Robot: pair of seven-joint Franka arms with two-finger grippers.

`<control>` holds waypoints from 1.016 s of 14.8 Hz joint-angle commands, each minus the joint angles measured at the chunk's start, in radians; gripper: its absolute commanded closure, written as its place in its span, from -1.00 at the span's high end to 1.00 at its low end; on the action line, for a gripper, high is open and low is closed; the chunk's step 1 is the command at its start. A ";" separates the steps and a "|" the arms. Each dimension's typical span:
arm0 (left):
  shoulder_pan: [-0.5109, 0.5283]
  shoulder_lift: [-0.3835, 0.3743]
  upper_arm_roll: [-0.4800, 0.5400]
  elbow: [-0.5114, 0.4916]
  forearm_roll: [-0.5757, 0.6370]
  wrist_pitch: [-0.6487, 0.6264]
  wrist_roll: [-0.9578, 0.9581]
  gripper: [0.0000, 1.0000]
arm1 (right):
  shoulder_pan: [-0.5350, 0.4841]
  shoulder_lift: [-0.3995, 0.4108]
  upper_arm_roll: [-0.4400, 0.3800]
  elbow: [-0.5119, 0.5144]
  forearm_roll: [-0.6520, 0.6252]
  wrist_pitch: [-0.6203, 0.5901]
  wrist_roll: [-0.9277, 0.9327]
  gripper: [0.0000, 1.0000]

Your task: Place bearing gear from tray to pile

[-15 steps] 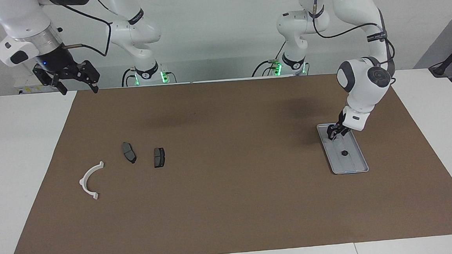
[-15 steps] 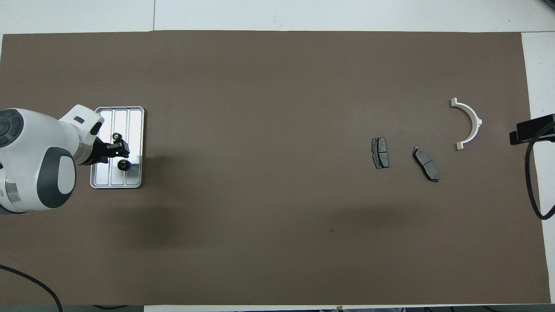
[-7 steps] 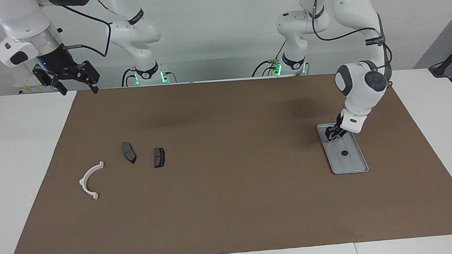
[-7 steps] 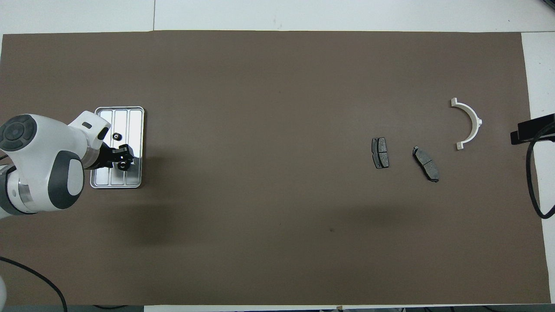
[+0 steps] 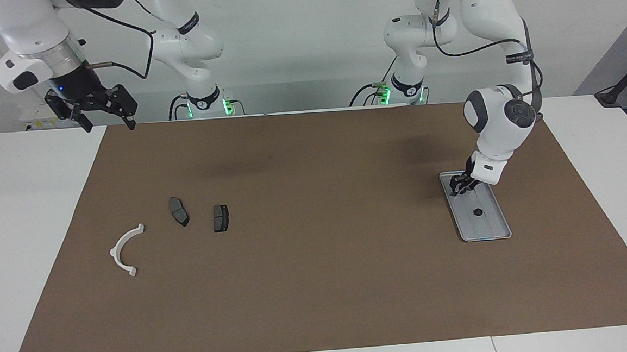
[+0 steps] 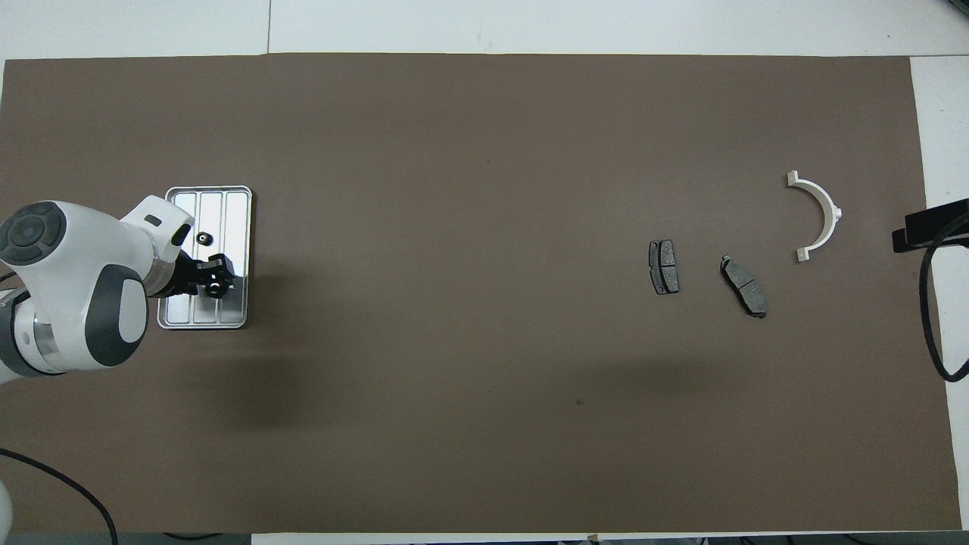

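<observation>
Toward the right arm's end, the right gripper (image 5: pixel 107 119) hangs high by the side edge, about midway along it, of the flat brown rectangular mat (image 5: pixel 320 284) that covers most of the white table (image 5: pixel 22 215); its two black fingers are spread wide and hold nothing, and this arm is idle. Toward the left arm's end, the left gripper (image 5: pixel 458 187) is low over the end of the flat silver-grey rectangular metal tray (image 5: pixel 486 237) that lies nearer to the robots. It is part open; whether it has hold of anything, I cannot tell. The tray lies lengthwise on the mat, its ridges running away from the robots. Farther along the tray, apart from the left gripper, a small black round bearing gear (image 5: pixel 478 212) sits on the tray's middle strip. Well apart from the tray, toward the right arm's end, is the pile: two dark grey flat brake pads (image 5: pixel 179 211) lie near each other on the mat, and the white plastic half-ring bracket (image 5: pixel 126 250) lies near them, a little farther from the robots and closer to the mat's edge.
</observation>
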 commanded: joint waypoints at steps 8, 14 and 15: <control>-0.012 -0.015 0.004 -0.041 0.008 0.045 -0.023 -0.94 | -0.014 -0.001 0.007 -0.007 -0.013 -0.004 -0.034 1.00; -0.032 -0.018 0.000 0.093 0.008 -0.113 -0.059 -1.00 | -0.014 0.000 0.007 -0.007 -0.013 -0.004 -0.032 1.00; -0.046 -0.018 0.001 0.138 0.007 -0.169 -0.078 -1.00 | -0.014 0.000 0.007 -0.007 -0.012 -0.005 -0.032 1.00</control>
